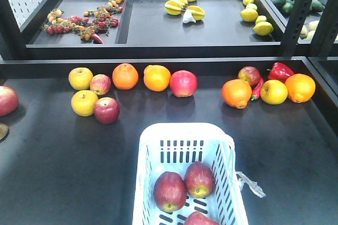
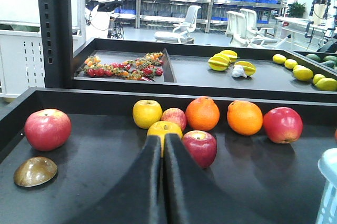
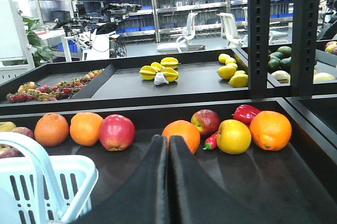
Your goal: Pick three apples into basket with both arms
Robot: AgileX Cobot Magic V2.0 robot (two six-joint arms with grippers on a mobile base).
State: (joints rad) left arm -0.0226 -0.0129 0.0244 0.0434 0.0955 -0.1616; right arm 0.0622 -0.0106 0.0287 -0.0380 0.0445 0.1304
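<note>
Three apples lie inside the pale blue-white basket (image 1: 186,130) at the front centre: one on the left (image 1: 170,191), one on the right (image 1: 199,178), and one cut off by the bottom edge (image 1: 199,218). Neither arm shows in the front view. In the left wrist view my left gripper (image 2: 162,138) is shut and empty, low over the table, in front of a yellow apple (image 2: 164,128) and a red apple (image 2: 199,148). My right gripper (image 3: 168,139) is also shut and empty, with the basket (image 3: 50,179) to its left and an orange (image 3: 181,132) behind it.
Loose fruit lines the back of the table: red apples (image 1: 106,110) (image 1: 183,83), oranges (image 1: 125,76) (image 1: 236,93), yellow apples (image 1: 84,102) (image 1: 273,91) and a red pepper (image 1: 281,71). A clear plastic scrap (image 1: 251,183) hangs off the basket's right rim. A raised shelf (image 1: 158,50) stands behind.
</note>
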